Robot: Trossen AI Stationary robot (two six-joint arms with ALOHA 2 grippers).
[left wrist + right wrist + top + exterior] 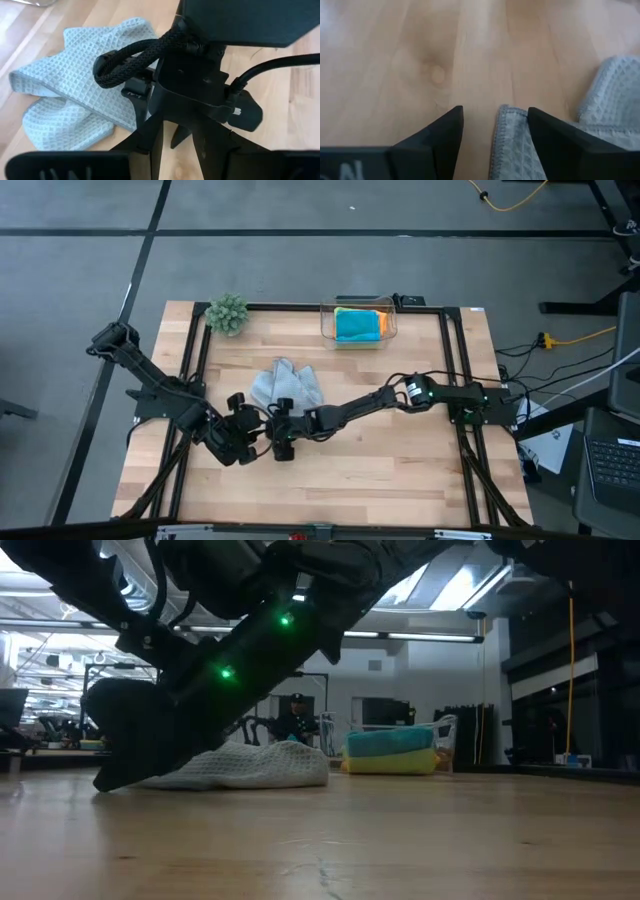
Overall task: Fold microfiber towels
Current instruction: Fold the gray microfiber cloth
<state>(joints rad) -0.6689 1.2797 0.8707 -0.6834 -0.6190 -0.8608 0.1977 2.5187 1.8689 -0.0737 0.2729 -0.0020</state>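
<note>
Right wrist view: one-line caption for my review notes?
Right pincer open just above the wooden table, a hemmed corner of the light grey towel between its fingers.

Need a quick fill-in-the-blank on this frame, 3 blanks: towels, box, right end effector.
1. The crumpled towel lying on the table is light ____.
2. The clear box holds folded towels; the top one is ____ in colour.
3. In the right wrist view, the right end effector has its fingers ____, with a towel edge between them.

Missing words: grey; turquoise blue; open
</note>
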